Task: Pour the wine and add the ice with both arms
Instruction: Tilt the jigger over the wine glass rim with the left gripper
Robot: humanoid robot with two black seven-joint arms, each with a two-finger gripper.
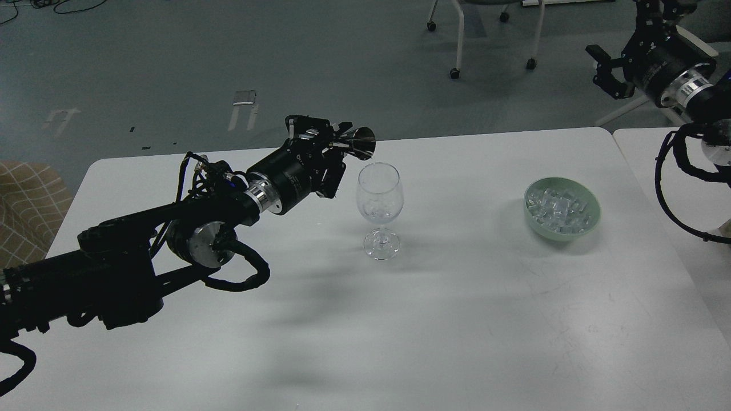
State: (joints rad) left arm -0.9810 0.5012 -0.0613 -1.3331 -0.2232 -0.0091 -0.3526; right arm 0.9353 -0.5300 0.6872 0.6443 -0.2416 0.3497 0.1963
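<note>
A clear wine glass (380, 205) stands upright on the white table (457, 319), with a little clear liquid in the bottom of its bowl. My left gripper (334, 145) is shut on a small shiny metal jigger cup (362, 142), tipped on its side with its mouth just above the glass's left rim. A small drip shows at the jigger's lip. A pale green bowl (562, 209) holds the heap of ice cubes (558, 205) to the right. My right gripper (604, 68) is open and empty, high above the table's far right corner.
A second white table (674, 171) adjoins on the right. A chair with castors (491, 34) stands on the floor behind. A tan patterned seat (28, 200) is at the left edge.
</note>
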